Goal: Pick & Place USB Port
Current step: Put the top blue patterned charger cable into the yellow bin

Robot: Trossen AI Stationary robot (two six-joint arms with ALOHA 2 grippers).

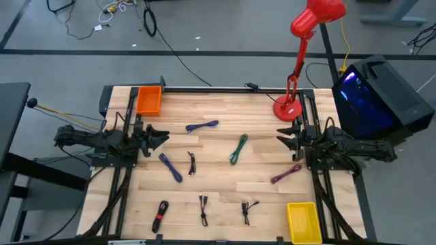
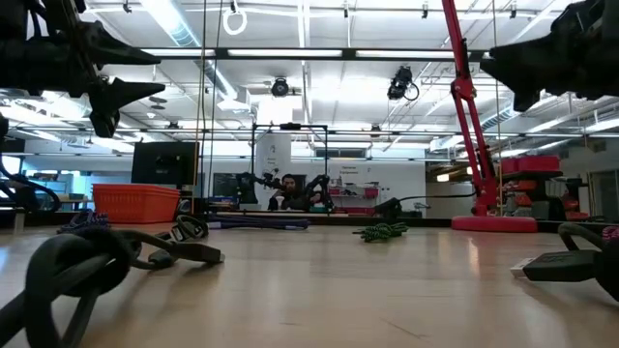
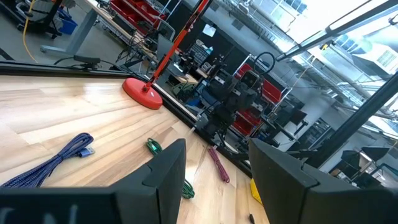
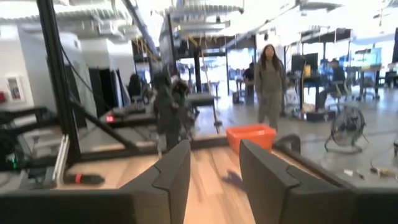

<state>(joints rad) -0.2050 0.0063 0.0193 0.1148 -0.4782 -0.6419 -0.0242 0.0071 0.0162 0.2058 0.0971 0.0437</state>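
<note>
Both grippers hang empty with fingers parted, the left gripper (image 1: 162,137) just beside the orange bin (image 1: 148,100), so it should descend squarely over the blue cable (image 1: 202,126) nearby.

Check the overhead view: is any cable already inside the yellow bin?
No. The yellow bin sits bare at the table's near right corner, while the cables, like the green one, lie on the wood.
</note>
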